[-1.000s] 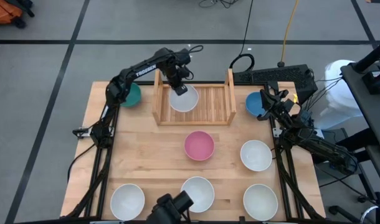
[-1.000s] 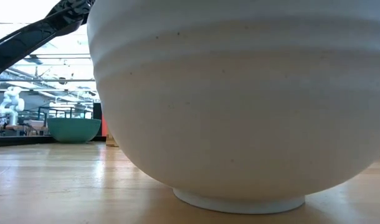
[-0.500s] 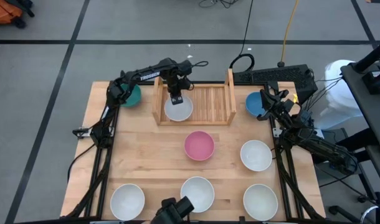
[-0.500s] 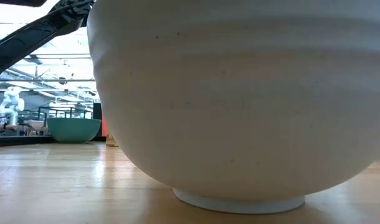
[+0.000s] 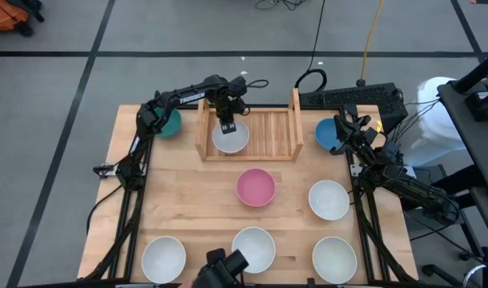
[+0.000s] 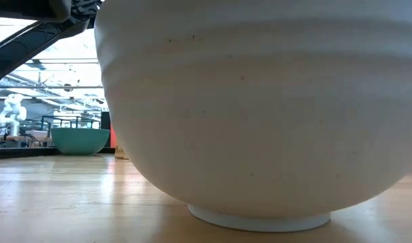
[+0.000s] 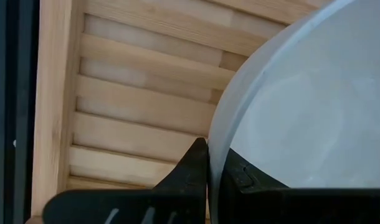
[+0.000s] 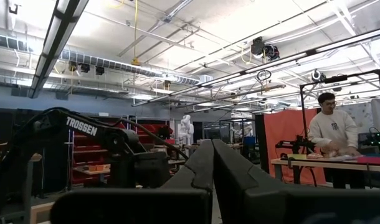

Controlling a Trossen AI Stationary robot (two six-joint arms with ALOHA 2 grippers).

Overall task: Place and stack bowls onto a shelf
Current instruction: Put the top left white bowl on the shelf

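Left gripper (image 5: 228, 126) is pinched on the rim of a white bowl (image 5: 230, 140), one finger inside and one outside the wall, as the left wrist view shows (image 7: 210, 177). That bowl sits low over the slatted base of the shelf (image 5: 273, 134), in the half nearer the shelf's left side board and close to the shelf's front edge. Whether its foot already bears on the slats cannot be told from here.

Right gripper (image 8: 212, 163) waits with its fingers pressed together and empty, off the shelf's right side board, next to the blue bowl (image 5: 327, 134).

Other bowls, placed from the shelf: the teal bowl (image 5: 170, 122) just outside its left board; the pink bowl (image 5: 256, 186) in front of it; four more white bowls (image 5: 329, 200) farther forward, well apart from the shelf.

Risks, as judged from this position:

1. A release made before the foot rests flat would likely let the bowl drop and rock, since the grip is on one side of the rim only.
2. The bowl stands near the shelf's front edge; a pull toward the front as the fingers come away could drag it off the slats onto the table.
3. The inner finger must lift clear of the wall; catching the rim would probably tip the bowl.
4. A placement too near the shelf's middle would crowd the space beside it for a second stack.
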